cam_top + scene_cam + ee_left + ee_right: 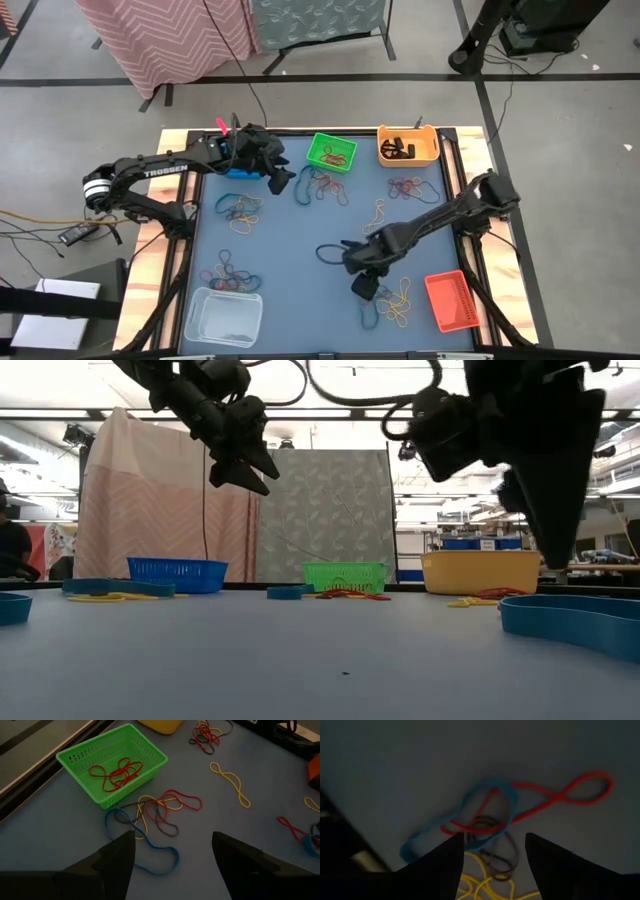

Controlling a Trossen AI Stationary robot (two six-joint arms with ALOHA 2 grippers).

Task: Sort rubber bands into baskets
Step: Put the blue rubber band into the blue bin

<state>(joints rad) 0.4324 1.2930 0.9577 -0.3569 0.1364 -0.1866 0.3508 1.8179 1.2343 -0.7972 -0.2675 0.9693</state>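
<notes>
High view shows a few rubber bands (329,186) already in my baskets (332,152), most loose across the table (290,250), while my left gripper (279,181) and right gripper (364,287) hover open, empty.

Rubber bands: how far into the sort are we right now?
Early. Red bands already lie in the green basket and dark ones in the yellow-orange basket. The right gripper is open over a blue, red and yellow tangle; the left gripper is open above another pile. Several clusters remain on the mat.
</notes>
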